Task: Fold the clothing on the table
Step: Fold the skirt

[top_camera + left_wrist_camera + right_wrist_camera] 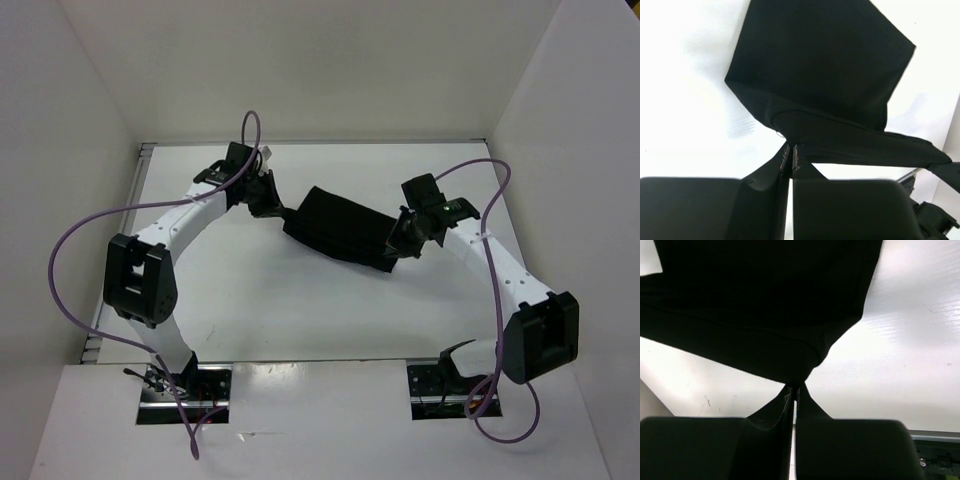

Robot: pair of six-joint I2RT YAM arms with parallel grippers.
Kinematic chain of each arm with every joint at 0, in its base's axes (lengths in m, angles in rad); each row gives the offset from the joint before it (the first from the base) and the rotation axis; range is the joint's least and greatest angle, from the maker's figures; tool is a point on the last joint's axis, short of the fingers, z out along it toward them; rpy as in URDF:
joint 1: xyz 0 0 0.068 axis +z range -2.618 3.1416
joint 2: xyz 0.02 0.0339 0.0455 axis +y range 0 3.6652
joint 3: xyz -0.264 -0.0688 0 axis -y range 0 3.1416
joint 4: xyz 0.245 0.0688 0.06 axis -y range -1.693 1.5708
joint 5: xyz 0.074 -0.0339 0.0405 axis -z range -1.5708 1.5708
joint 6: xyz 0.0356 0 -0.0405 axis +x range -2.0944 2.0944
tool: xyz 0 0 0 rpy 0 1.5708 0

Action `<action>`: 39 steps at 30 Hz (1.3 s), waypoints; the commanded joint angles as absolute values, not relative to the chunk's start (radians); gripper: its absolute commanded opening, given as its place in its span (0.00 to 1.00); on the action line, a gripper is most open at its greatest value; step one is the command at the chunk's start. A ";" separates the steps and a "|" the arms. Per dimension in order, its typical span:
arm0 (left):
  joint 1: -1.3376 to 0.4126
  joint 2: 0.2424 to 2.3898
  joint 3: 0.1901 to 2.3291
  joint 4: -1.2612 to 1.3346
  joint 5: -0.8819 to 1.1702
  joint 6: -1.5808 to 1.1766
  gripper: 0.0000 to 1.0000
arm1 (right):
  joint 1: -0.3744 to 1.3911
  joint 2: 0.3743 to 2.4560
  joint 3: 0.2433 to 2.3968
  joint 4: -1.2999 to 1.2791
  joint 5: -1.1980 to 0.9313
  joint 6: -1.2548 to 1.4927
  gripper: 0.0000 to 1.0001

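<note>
The clothing point(340, 227) is a plain black garment stretched between both arms above the middle of the white table point(260, 290). My left gripper point(272, 208) is shut on its left end; in the left wrist view the fingertips point(790, 152) pinch a fabric corner, and the clothing point(825, 75) hangs in folds beyond them. My right gripper point(397, 243) is shut on the right end; in the right wrist view its fingertips point(794, 389) clamp the lower edge of the clothing point(760, 305), which fills the upper frame.
White walls point(570, 120) enclose the table on the left, back and right. Purple cables point(70, 250) loop off both arms. The two arm bases point(185, 385) sit at the near edge on a metal rail.
</note>
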State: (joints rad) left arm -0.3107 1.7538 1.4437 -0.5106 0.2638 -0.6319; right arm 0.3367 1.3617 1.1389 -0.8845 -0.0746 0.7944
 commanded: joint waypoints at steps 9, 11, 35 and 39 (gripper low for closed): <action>-0.299 1.790 1.606 -0.523 0.242 -0.615 0.06 | 0.314 1.344 1.158 -0.950 -0.035 0.772 0.00; -0.299 1.842 1.657 -0.523 0.242 -0.606 0.06 | 0.305 1.377 1.158 -0.928 -0.035 0.762 0.00; -0.261 2.618 2.699 -0.763 0.222 -0.563 0.92 | 0.152 1.761 1.425 -0.651 0.170 0.709 0.38; -0.233 2.579 2.846 -0.813 0.220 -0.566 1.00 | 0.152 1.662 1.537 -0.649 0.235 0.698 0.45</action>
State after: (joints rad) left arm -0.2527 2.6568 2.7960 -0.7559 0.2394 -0.5781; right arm 0.1516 1.7638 1.4258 -0.7208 0.1360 0.7120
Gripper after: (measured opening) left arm 0.995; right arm 0.442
